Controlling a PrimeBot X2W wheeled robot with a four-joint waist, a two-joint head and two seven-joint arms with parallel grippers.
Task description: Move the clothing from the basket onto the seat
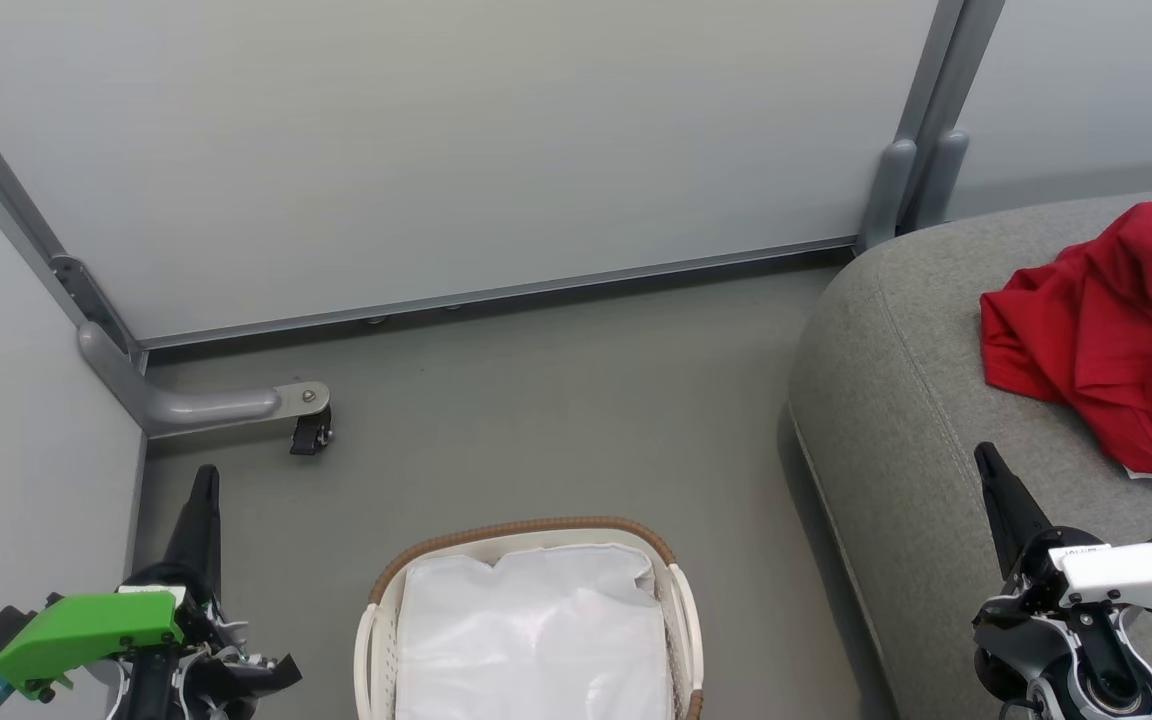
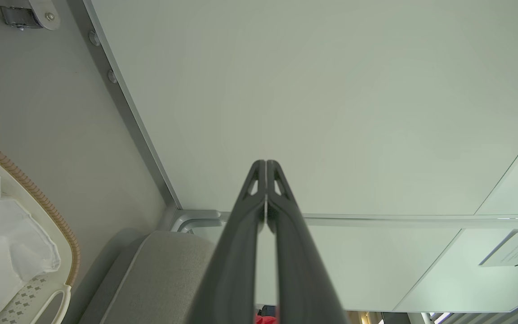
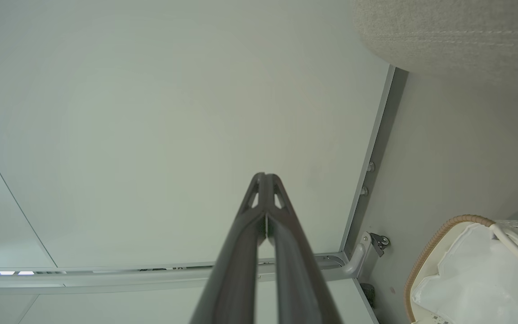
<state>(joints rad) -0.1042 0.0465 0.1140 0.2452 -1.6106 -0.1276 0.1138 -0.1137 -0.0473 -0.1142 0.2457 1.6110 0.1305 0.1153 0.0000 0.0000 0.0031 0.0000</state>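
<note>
On the seat (image 1: 896, 400), toward its right, the clothing (image 1: 1106, 330) lies in a crumpled red heap

Nearer to it is the right gripper (image 1: 988, 462), fingers pressed together and empty, with the heap ahead of its tips and off to the right; the left gripper (image 1: 204, 480), likewise closed on nothing, sits well apart across the basket (image 1: 526, 527). Between them the basket presents its white liner (image 1: 536, 640) with nothing red on top, so the transfer looks not yet done

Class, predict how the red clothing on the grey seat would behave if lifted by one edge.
Probably floppy: the clothing lies crumpled in folds on the seat, so it should sag and drape. Likely light: its fabric looks thin.
</note>
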